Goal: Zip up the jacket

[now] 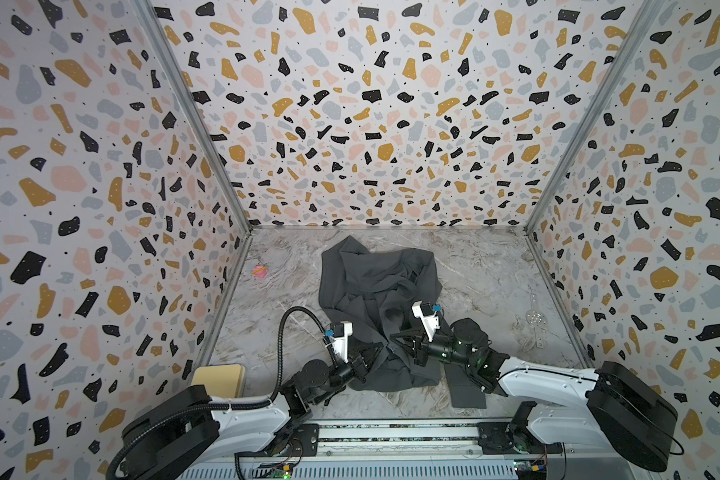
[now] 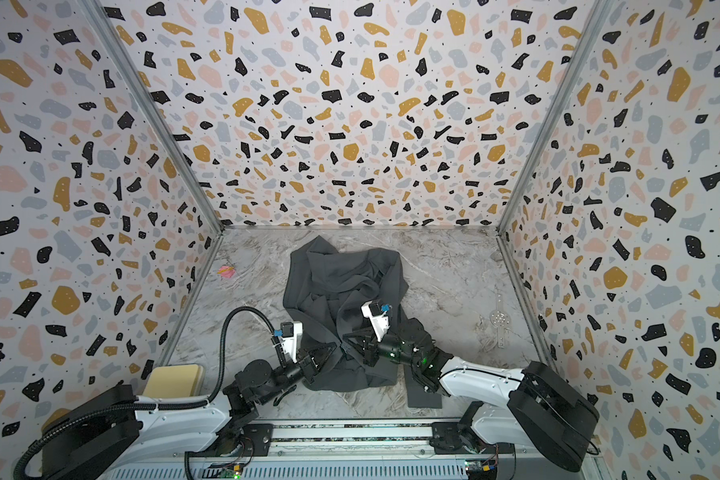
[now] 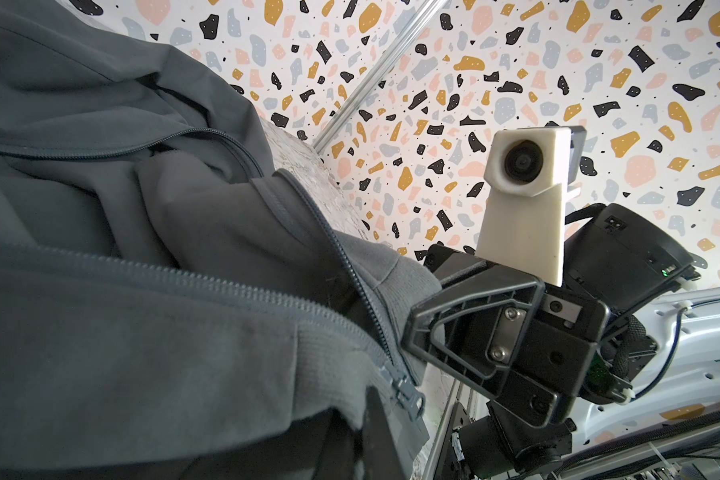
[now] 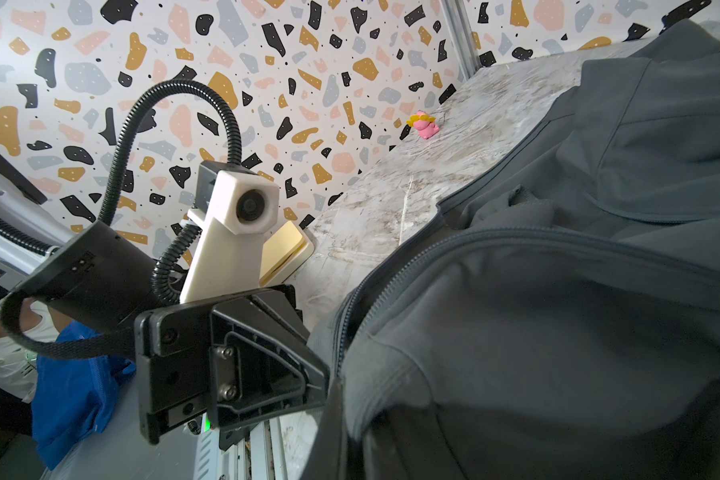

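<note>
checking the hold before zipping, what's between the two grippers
A bunched fold of the jacket, by its zipper; left gripper and right gripper both shut on it. Shows in both top views.

Marble-look table [image 1: 474, 266] underneath it all. The jacket [image 1: 371, 282] lies crumpled across the middle, bunched up toward the near edge. Far left, close to the wall, sits a small pink toy [image 1: 260, 271], well apart from the jacket. By the right wall lies a clear plastic piece [image 1: 535, 320]. In the near left corner there's a pale yellow block [image 1: 219, 378].
</note>
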### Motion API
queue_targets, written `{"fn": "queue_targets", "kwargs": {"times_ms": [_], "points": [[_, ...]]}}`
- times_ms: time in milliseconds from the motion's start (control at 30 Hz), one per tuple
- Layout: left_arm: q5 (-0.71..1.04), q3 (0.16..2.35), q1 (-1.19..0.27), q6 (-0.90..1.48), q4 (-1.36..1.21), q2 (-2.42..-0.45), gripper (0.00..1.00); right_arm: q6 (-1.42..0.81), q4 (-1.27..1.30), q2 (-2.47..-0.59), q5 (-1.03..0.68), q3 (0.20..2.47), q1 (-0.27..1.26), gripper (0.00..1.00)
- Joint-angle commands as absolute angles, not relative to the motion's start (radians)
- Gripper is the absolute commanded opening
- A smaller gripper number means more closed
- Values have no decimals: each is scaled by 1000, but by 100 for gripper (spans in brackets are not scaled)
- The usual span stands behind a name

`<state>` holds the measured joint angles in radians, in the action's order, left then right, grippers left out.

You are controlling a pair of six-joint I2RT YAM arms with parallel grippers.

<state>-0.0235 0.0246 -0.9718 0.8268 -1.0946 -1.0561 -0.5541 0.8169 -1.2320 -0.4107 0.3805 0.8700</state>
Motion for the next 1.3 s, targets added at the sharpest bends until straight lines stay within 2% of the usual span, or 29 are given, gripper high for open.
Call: {"fn": "queue_targets", "kwargs": {"times_ms": [0, 1267], "points": [[-17, 15, -974, 822, -1166, -1051, 0, -537, 856, -1204, -411, 409, 873, 0], [-9, 15, -974, 825, -1180, -1072, 0, -538, 869, -1236, -425, 419, 865, 0]]}}
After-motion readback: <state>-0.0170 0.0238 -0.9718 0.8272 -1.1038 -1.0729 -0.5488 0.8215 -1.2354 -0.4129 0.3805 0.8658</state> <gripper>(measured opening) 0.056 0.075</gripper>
